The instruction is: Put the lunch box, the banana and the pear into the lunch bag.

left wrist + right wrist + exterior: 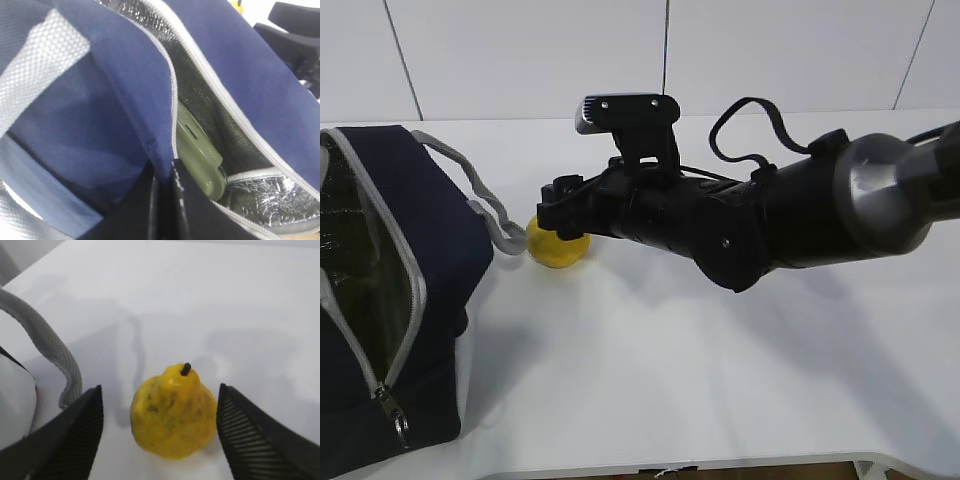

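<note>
Now upright pear [173,413] on table [210,300], untouched between spread right gripper [159,432] fingers.

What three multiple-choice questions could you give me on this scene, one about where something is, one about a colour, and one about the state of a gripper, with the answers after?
1. Where is the pear?
A. Inside the lunch bag
B. Upright on the table, between the right gripper's open fingers
C. Lifted above the table in the left gripper

2. What colour is the lid of the lunch box inside the lunch bag?
A. Sage green
B. Red
C. White

3. How does the right gripper stand?
A. Shut on the pear
B. Shut on a bag handle
C. Open, one finger on each side of the pear

Answers:
1. B, the right wrist view shows it stem-up on the white table, a finger on each side.
2. A, the left wrist view shows a green lid against the foil lining.
3. C, table shows between each finger and the pear.
</note>
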